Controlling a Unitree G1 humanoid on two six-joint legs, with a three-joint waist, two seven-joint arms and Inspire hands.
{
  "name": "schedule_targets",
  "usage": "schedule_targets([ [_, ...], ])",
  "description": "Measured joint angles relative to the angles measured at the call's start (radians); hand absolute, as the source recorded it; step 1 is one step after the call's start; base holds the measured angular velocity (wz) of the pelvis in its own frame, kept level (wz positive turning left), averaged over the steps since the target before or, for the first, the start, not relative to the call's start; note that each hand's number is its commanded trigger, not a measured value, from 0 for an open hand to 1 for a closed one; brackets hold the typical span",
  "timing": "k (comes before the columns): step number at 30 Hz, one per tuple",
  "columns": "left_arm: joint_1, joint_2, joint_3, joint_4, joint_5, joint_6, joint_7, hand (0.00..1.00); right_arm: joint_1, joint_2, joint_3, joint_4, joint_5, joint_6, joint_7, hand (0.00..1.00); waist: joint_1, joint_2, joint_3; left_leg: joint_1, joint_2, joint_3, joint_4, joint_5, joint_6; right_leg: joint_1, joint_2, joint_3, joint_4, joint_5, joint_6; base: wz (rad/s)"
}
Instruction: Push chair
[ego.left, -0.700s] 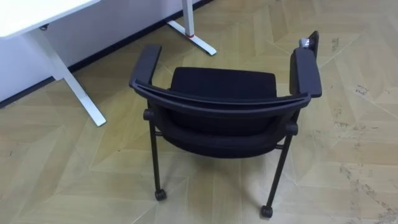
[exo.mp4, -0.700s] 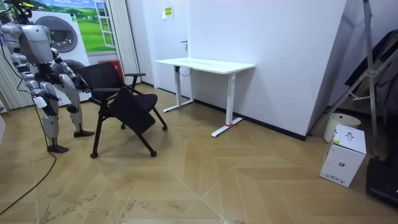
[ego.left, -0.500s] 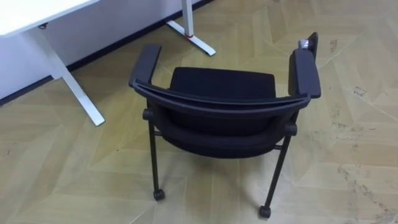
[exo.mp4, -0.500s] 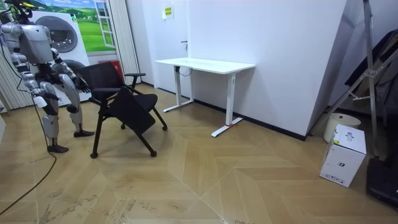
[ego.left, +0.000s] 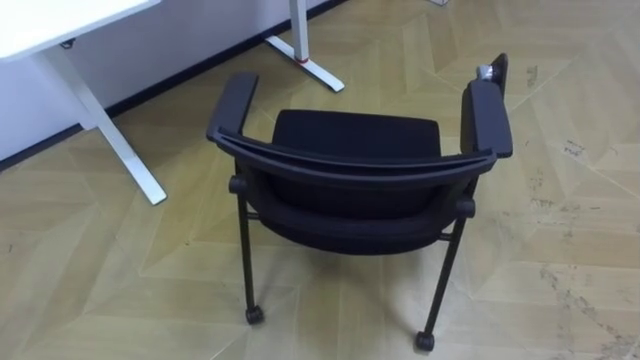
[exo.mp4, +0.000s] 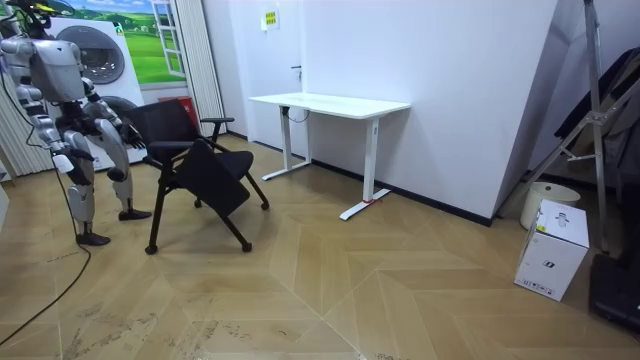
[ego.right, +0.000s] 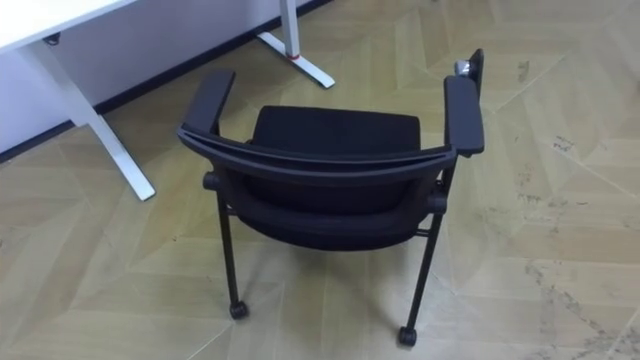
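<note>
While the robot stands at the room view's left with a washing machine behind it, the black armchair sits just in front of it, between the robot and the white desk. In the eye views the armchair is seen from above and behind. Its curved backrest is nearest the robot and its seat faces away, toward the desk's white legs. The left armrest and right armrest run forward on either side of the seat, and a small grey fitting shows at the front tip of the right one. Two rear castors rest on the herringbone wood floor, which is scuffed at the right side. One desk foot lies on the floor beyond the seat, apart from the armchair.

In the room view the robot is upright and faces the armchair's back, both arms lowered and bent forward. The left hand is close by the backrest, though I cannot tell whether it touches it. The right hand hangs lower, beside the robot's thigh. Both hands are too small there to tell whether the fingers are spread or curled, or whether either grasps anything. A white box stands on the floor far off at the room view's right.
</note>
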Motion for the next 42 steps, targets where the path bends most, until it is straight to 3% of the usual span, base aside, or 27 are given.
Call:
schedule_targets([
  [14, 0.016, -0.002, 0.046, 0.002, -0.006, 0.000, 0.058, 0.00, -0.001, 0.001, -0.022, -0.002, -0.008, 0.000, 0.000, 0.00, 0.000, 0.004, -0.0017, 0.012, -0.001, 0.000, -0.001, -0.001, 0.000, 0.014, -0.001, -0.002, 0.001, 0.003, 0.001, 0.00],
  [18, 0.001, -0.001, 0.108, -0.012, -0.009, -0.005, 0.124, 0.00, -0.001, -0.006, -0.054, -0.002, -0.009, -0.012, -0.010, 0.00, 0.000, 0.018, 0.0001, 0.012, 0.000, -0.006, 0.011, -0.006, 0.001, 0.017, 0.001, -0.004, 0.000, 0.003, 0.001, 0.00],
  [23, -0.041, 0.023, 0.115, -0.012, -0.007, -0.032, 0.200, 0.00, -0.006, -0.011, -0.070, 0.004, -0.027, -0.021, -0.012, 0.00, -0.001, 0.031, 0.0016, 0.011, 0.001, -0.006, 0.016, -0.008, 0.002, 0.017, 0.002, -0.001, 0.003, 0.003, 0.002, 0.00],
  [26, -0.054, 0.040, 0.117, -0.019, -0.007, -0.042, 0.232, 0.00, -0.004, -0.012, -0.075, 0.005, -0.030, -0.020, -0.010, 0.00, -0.002, 0.041, -0.0024, 0.011, 0.001, -0.006, 0.015, -0.008, 0.002, 0.017, 0.002, -0.001, 0.003, 0.003, 0.002, 0.00],
  [28, -0.052, 0.045, 0.119, -0.076, 0.009, -0.042, 0.263, 0.00, -0.002, -0.013, -0.076, 0.002, -0.045, -0.020, -0.012, 0.00, 0.000, 0.041, 0.0011, 0.010, 0.000, -0.008, 0.015, -0.008, 0.002, 0.017, 0.002, -0.002, 0.002, 0.003, 0.001, 0.00],
  [35, -0.094, 0.065, 0.119, -0.161, 0.096, -0.070, 0.353, 0.00, -0.011, -0.021, -0.076, -0.005, -0.045, -0.031, -0.023, 0.00, -0.002, 0.052, -0.0002, 0.011, 0.000, -0.009, 0.017, -0.009, 0.001, 0.016, 0.002, -0.003, 0.016, 0.003, 0.001, 0.00],
  [42, -0.095, 0.066, 0.118, -0.360, 0.248, -0.082, 0.426, 0.00, -0.012, -0.038, -0.076, -0.005, -0.054, -0.036, -0.011, 0.00, -0.001, 0.064, -0.0012, 0.009, 0.001, -0.009, 0.017, -0.009, 0.002, 0.009, 0.002, 0.005, 0.015, 0.002, 0.002, 0.00],
])
